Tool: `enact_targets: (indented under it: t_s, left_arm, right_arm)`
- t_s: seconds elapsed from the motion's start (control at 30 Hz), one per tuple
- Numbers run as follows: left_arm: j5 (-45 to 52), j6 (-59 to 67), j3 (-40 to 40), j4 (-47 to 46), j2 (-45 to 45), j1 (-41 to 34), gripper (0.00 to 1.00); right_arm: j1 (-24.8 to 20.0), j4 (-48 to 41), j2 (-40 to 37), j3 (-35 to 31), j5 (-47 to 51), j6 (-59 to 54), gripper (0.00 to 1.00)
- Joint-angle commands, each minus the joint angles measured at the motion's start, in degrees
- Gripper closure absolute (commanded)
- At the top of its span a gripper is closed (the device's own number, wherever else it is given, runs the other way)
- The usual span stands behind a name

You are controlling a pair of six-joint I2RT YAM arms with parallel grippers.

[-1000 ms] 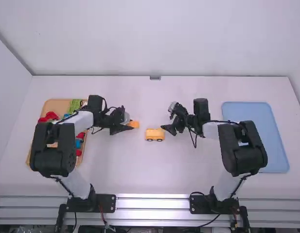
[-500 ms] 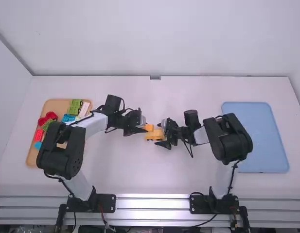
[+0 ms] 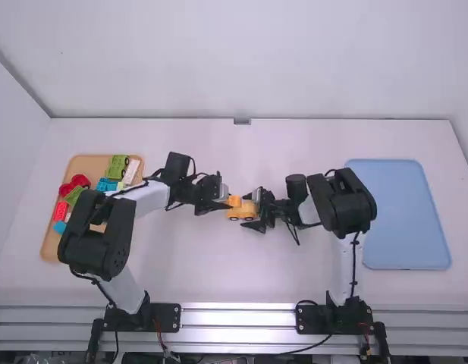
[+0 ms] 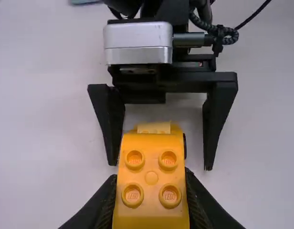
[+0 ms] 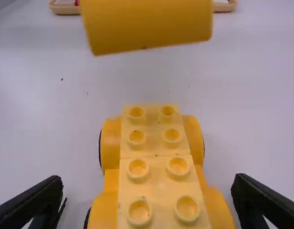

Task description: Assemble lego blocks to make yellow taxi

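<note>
Yellow-orange plastic forms the smooth, round-edged block with four round studs [image 4: 151, 191], which the left gripper [image 4: 150, 183] grasps between its fingers; the right gripper [image 5: 147, 183] has its fingers spread, one on either side of the wheeled yellow car base [image 5: 156, 157] on the matte white table [image 3: 203, 280]. The block probably has to go down onto the base; if it arrives tilted or off line, its underside could ride on the studs rather than seat; with the base ungripped, a sideways push could roll it on its wheels; pressing at one end might tip it. Glossy, paler rectangular bricks [image 5: 155, 143] run along the base, their studs in paired rows, between bulging, rounded fenders.
</note>
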Motion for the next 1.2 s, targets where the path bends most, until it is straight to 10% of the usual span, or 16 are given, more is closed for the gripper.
enact_targets:
  t_s: [0.0,0.27,1.17]
  left_arm:
    - [2.25,-5.09,-2.12,3.48,1.29,-0.33,0.86]
    - [8.00,-10.36,-2.62,14.40,7.19,-0.46,0.88]
    - [10.60,-8.81,-0.50,15.56,13.73,-0.74,0.91]
  right_arm:
    - [0.68,-0.98,1.07,1.55,-1.60,-0.81,0.12]
    - [0.50,-1.66,1.05,1.77,-1.60,-0.92,0.52]
    - [1.95,-4.11,1.05,1.79,1.22,-2.43,0.51]
